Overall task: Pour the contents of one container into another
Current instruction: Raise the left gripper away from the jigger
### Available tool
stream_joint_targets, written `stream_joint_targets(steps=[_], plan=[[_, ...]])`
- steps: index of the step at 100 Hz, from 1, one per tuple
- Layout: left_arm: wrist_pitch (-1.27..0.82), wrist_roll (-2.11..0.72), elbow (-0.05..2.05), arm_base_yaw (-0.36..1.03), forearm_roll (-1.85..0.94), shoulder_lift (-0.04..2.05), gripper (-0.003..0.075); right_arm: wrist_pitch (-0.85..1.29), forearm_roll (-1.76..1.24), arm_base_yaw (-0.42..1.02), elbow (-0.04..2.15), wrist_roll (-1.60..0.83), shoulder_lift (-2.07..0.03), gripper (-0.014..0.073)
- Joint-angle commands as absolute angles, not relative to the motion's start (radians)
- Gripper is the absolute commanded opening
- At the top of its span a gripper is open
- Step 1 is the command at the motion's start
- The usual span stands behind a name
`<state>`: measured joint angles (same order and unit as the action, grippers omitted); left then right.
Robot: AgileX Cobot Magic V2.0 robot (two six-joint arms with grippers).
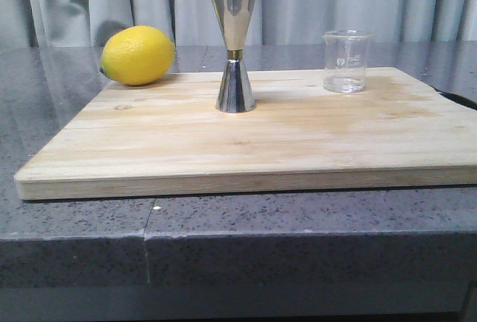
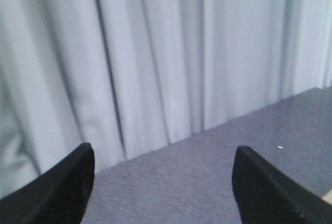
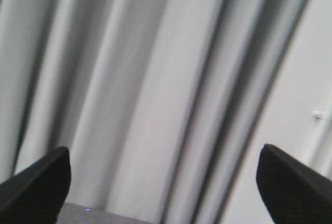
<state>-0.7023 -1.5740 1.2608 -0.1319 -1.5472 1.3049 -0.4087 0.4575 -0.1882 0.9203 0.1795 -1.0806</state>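
Both hands, the left hand (image 2: 162,182) and right hand (image 3: 163,182), gape empty while the glass beaker (image 1: 346,62) waits upright right of the steel jigger (image 1: 235,46), ready for grasping.

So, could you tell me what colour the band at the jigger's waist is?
Gold, on the otherwise polished steel jigger; it shows best in the front view.

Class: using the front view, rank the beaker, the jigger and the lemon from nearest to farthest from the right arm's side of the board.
1. Glass beaker, on the right of the board.
2. Steel jigger, mid-board.
3. Lemon, far left, at the back edge.
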Motion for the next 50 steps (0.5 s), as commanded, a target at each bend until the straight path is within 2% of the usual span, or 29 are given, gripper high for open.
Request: stream_joint_targets(steps=[1, 15, 25, 50], plan=[[-0.659, -1.540, 1.297, -0.146, -1.541, 1.183, 0.0502, -0.380, 0.421, -0.241, 0.951, 0.167, -0.972, 0.0654], [-0.570, -1.495, 1.254, -0.146, -1.439, 1.038, 0.0502, -0.179, 0.421, -0.250, 0.947, 0.168, -0.836, 0.0654], [-0.494, -1.469, 1.159, -0.146, -1.409, 0.919, 0.0502, -0.110, 0.421, -0.238, 0.910, 0.174, -0.743, 0.0654], [-0.310, -1.471, 0.751, -0.146, -1.409, 0.641, 0.0502, -0.085, 0.394, -0.200, 0.695, 0.178, -0.535, 0.0654]])
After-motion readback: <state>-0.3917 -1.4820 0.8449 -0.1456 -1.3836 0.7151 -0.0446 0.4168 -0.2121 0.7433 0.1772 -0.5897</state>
